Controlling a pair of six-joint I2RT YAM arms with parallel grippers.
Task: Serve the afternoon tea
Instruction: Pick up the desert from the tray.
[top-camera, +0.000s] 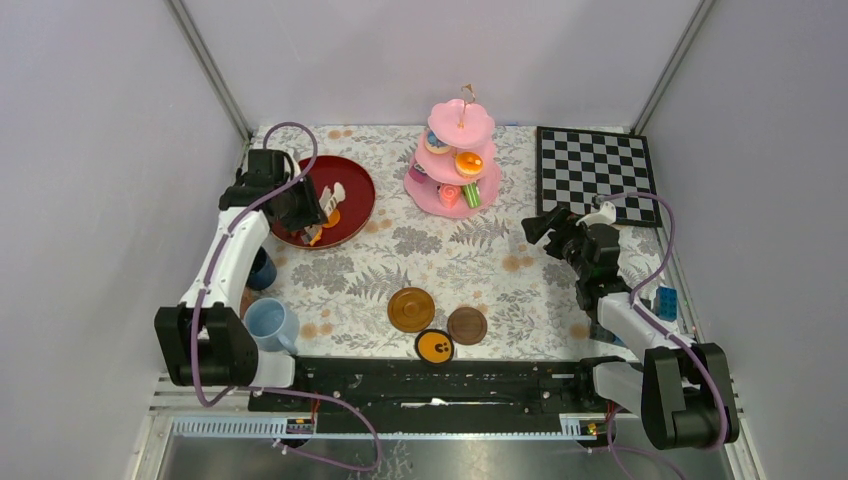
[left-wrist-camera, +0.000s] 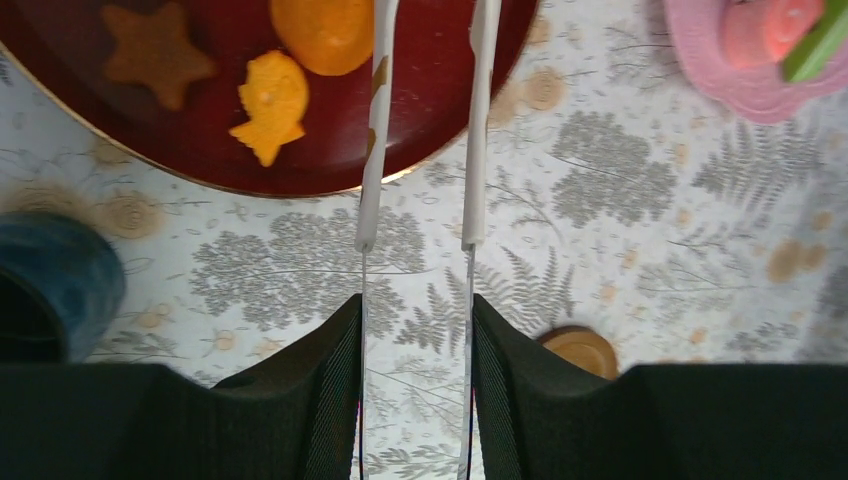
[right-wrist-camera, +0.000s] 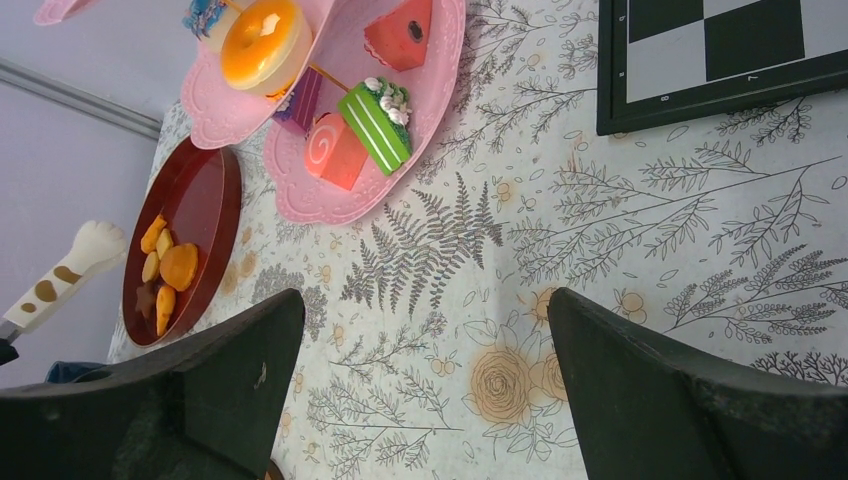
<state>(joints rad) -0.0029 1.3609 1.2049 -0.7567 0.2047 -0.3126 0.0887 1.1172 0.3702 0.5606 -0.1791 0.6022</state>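
Star biscuit (left-wrist-camera: 155, 50) sits in the red tray (left-wrist-camera: 200, 150) at ten o'clock, with the left gripper (left-wrist-camera: 415, 325) clamped on white tongs (left-wrist-camera: 372, 150) above it. Squeeze gently, lift level, then head for the cake stand (top-camera: 422, 187) at twelve. Right gripper (right-wrist-camera: 425, 310) at three o'clock has its jaws wide apart, holding nothing.

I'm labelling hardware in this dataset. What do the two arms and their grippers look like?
Both the left arm and right arm have white tubular links between chunky black joint housings. A lilac cable loops along each from base to wrist. The left gripper and right gripper are black, with broad wedge-shaped fingers in a fine textured finish. No markings show.
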